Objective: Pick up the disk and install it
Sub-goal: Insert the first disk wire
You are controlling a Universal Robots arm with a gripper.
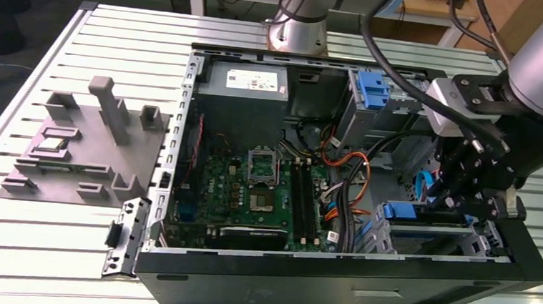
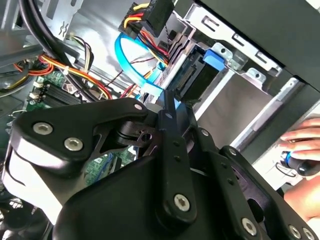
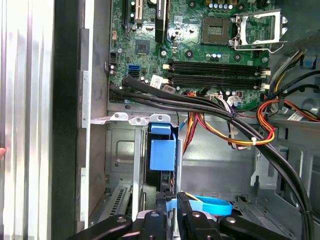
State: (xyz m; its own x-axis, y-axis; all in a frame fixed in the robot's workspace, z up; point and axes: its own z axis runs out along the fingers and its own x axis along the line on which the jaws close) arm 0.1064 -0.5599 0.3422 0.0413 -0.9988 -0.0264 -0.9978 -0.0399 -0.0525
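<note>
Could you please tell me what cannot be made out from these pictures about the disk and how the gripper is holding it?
- The disk: in the first wrist view its metal body is hidden edge-on in the drive bay.
- The gripper: its contact with the disk is blocked by its own linkage in the second wrist view.
- The hand: cut off by the picture edge; the tool it holds is unclear.

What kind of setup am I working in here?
Likely a robotics lab or assembly test bench: an opened desktop computer case lies on a slatted aluminium table, beside a grey fixture block, with wooden desks behind.
</note>
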